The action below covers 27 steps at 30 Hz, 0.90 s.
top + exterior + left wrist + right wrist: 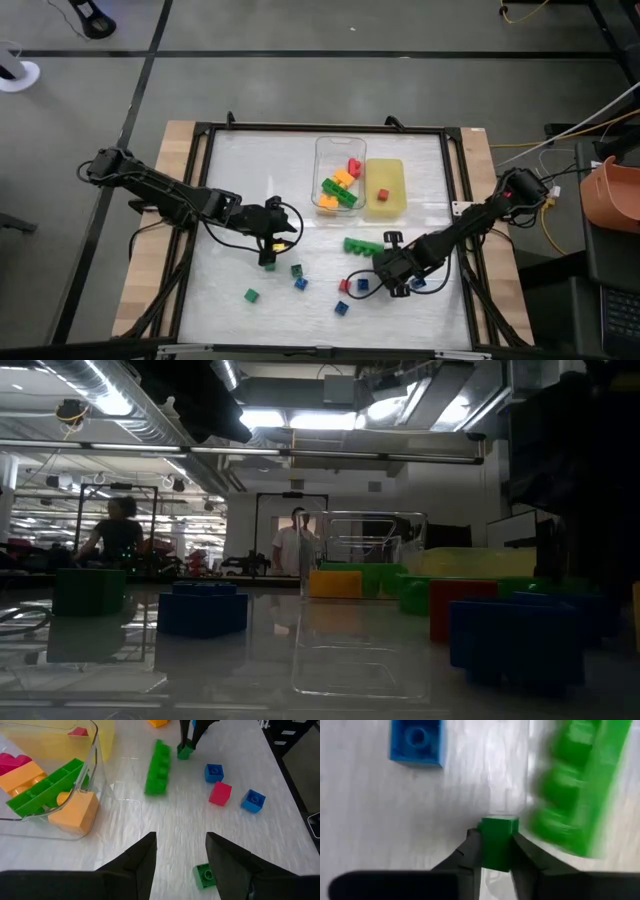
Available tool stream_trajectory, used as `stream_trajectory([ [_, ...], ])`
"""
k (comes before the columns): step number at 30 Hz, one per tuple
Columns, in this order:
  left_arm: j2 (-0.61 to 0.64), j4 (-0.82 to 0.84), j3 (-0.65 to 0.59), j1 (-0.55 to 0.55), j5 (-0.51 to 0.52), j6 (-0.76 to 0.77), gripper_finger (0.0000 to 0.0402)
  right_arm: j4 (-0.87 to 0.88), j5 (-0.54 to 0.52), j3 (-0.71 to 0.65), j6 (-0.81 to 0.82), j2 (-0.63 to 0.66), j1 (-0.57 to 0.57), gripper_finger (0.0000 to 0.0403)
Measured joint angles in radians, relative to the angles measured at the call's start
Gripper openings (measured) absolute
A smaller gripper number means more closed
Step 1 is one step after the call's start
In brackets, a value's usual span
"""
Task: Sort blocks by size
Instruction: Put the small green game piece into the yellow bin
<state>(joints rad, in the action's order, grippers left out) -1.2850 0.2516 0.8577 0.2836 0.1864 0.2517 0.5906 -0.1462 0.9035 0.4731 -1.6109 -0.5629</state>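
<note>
Right fingers [496, 851] clench small green cube [498, 840] beside long green bar [580, 785]; left fingers [180, 865] released

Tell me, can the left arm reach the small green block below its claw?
Probably yes: the left claw stands part open, high above the green block, with nothing between them; it must shift and come down a long way to reach it.

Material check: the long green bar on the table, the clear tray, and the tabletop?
Long green bar: looks like moulded plastic, slightly glossy; raised studs and an even saturated colour suggest it.
Clear tray: probably transparent rigid plastic; the blocks show through its rounded wall.
Tabletop: a smooth, pale, glossy sheet that reflects light; the exact material is unclear.
</note>
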Motion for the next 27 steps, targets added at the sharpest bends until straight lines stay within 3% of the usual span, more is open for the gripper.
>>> stream_trajectory([
  [5, 0.0, 0.0, 0.0, 0.0, 0.0, 0.002, 0.0156, 0.054, 0.037, 0.041, -0.006, 0.004, 0.0, 0.0063],
  [9, 0.0, 0.0, 0.0, 0.0, 0.0, 0.002, 0.0156, 0.187, 0.008, 0.141, -0.04, 0.017, 0.0, 0.007],
  [19, 0.0, 0.0, 0.0, 0.0, 0.0, 0.002, 0.0156, 0.527, -0.388, 0.304, -0.176, 0.017, 0.083, 0.0073],
  [27, 0.0, 0.001, 0.0, 0.001, -0.022, 0.012, 0.0156, 0.569, -0.491, 0.3, -0.323, 0.017, 0.277, 0.0074],
])
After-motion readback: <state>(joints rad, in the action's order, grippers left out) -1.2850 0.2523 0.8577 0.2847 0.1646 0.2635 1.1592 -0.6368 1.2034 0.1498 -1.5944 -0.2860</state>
